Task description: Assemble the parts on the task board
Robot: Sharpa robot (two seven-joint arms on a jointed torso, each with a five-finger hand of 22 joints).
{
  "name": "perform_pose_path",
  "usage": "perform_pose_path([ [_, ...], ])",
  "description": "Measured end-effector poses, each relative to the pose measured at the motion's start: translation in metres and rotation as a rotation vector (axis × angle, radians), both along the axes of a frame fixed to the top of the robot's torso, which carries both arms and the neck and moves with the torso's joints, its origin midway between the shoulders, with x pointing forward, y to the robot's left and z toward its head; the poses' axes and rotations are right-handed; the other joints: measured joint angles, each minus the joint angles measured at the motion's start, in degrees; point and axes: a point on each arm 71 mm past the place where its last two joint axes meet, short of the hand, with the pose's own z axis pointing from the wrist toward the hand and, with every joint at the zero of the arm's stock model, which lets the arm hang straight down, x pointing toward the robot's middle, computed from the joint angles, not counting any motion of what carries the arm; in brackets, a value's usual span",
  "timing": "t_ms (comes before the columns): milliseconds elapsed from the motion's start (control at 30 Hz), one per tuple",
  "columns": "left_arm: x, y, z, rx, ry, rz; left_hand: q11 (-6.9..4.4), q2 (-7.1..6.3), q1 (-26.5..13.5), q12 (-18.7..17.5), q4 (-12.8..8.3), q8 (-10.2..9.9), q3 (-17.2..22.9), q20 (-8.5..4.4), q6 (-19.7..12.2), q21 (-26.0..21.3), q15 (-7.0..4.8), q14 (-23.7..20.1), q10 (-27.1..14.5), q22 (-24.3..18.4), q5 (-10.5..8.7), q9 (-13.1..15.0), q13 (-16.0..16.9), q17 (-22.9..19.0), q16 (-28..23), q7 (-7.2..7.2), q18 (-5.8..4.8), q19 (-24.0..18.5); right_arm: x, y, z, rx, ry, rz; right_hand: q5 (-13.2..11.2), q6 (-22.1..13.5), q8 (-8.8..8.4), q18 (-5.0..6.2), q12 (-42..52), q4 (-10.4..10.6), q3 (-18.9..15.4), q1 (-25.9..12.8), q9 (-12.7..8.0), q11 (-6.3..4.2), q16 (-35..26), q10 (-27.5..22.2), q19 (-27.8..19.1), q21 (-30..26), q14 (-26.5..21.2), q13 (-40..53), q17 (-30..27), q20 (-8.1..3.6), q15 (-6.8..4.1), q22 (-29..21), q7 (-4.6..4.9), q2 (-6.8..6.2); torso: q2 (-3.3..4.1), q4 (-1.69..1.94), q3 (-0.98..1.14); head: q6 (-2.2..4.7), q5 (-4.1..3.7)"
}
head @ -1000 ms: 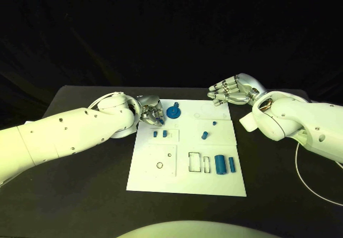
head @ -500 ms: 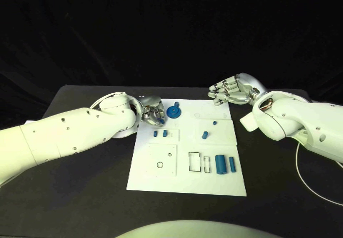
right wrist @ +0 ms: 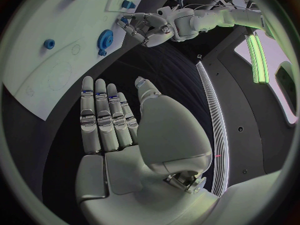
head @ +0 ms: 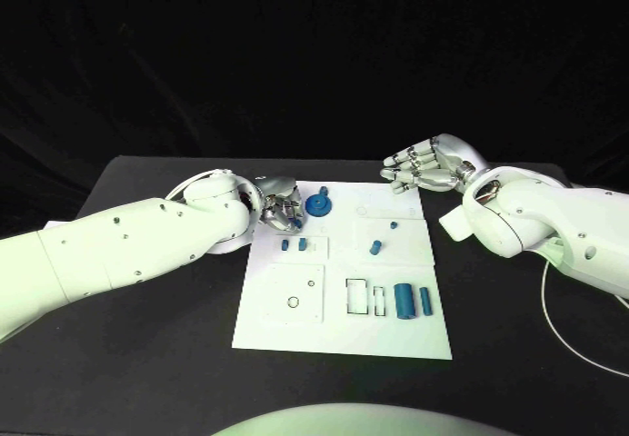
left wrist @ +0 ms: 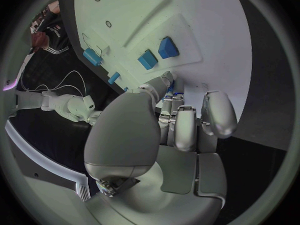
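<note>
Board (head: 344, 300) lies mid-tabletop (head: 157, 345), long side running front to back. Left hand (head: 278, 211) sits over the board's far left corner, fingers (left wrist: 185, 127) curled in tight, tips down at the board surface; whether they have hold of a small blue piece there cannot be told. Blue gear (head: 320, 205) stands just beside that hand, near the far edge. Two small blue blocks (head: 294, 244) lie side by side a little nearer, left half of the board. Small blue peg (head: 376, 245) lies near the middle, right of the blocks. Two blue cylinders (head: 413, 301) lie side by side near the board's right edge, beside rectangular slots. Right hand (head: 426, 165) hangs above the board's far right corner, palm sideways, fingers (right wrist: 103, 116) straight and close together, holding nothing.
</note>
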Motion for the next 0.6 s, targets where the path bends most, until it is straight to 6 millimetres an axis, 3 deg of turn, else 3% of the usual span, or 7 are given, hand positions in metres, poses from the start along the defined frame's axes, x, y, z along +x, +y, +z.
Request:
perform_pose_path([
  [333,0.0005,-0.0008,0.0,0.009,0.003,-0.001,0.04,-0.64,-0.63,-1.08,-0.21,-0.53,0.21,0.0,0.01,0.0,0.0,0.0,-0.04,-0.01,0.0,-0.03,-0.01,0.0,0.02,0.0,0.0,0.0,0.0,0.0,-0.0002,0.0,0.001,0.001,0.22,0.0,0.0,0.0,0.0,0.0,0.0,-0.23,0.0,0.0,0.0,0.0,0.0,-0.34,0.0,0.0,-0.06,0.0,0.0,0.0,0.0,0.23,0.01,-0.02,0.0,-0.12,0.0],
  [600,0.0003,-0.0014,-0.0022,0.021,0.013,-0.003,1.53,-2.38,-2.83,-2.88,-0.22,-2.88,0.56,0.43,-3.85,0.0,1.03,-0.19,-2.17,-0.01,0.0,-0.73,-0.48,-0.52,0.22,1.31,-0.01,-0.01,-0.0001,-0.0002,-0.0003,0.0,0.001,0.001,0.22,0.0,0.0,0.0,0.0,0.0,0.0,-0.23,0.0,0.0,0.0,0.0,0.0,-0.34,0.0,0.0,-0.06,0.0,0.0,0.0,0.0,0.23,0.01,-0.01,0.01,-0.27,-0.04],
])
